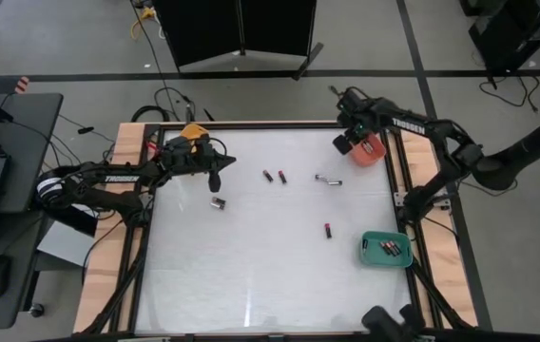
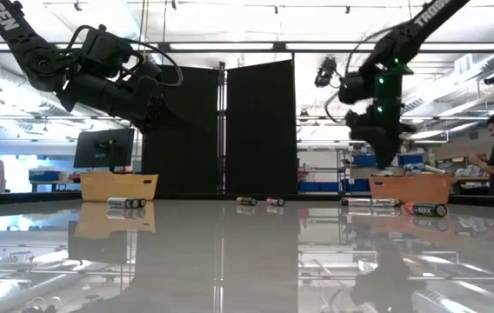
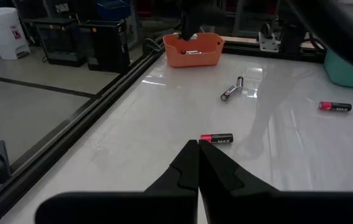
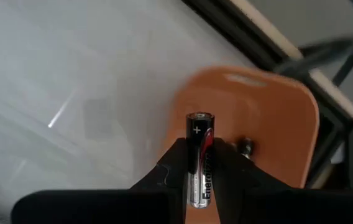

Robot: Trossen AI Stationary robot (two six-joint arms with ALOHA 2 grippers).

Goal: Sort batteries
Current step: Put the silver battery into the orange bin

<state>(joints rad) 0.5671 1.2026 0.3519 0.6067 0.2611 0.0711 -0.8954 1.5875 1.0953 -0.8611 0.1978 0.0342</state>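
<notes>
My right hand [image 4: 200, 163] is pinched on one AA battery [image 4: 199, 155], a smooth black cylinder with a red band. Its long axis runs along my fingers, plus end forward. It hangs directly above the red-orange tray [image 1: 369, 152] at the far right corner of the bench [image 1: 260, 275]. The tray is a rounded plastic tub, and one small cell [image 4: 245, 146] already lies in it. So the drop, as I judge it, is straight down, with the tray under the battery rather than off to a side.

My left hand [image 3: 198, 163] is fully shut on nothing, waiting over the far left of the bench near the orange tray [image 1: 192, 132].

The loose batteries lie on the glossy white surface: two short cells [image 1: 218, 202] nearest my left hand, a pair [image 1: 275, 176] mid-bench, two silvery ones [image 1: 327, 180] closer to my right, and another [image 1: 328, 229] toward the green tray [image 1: 386, 249], which holds several.
</notes>
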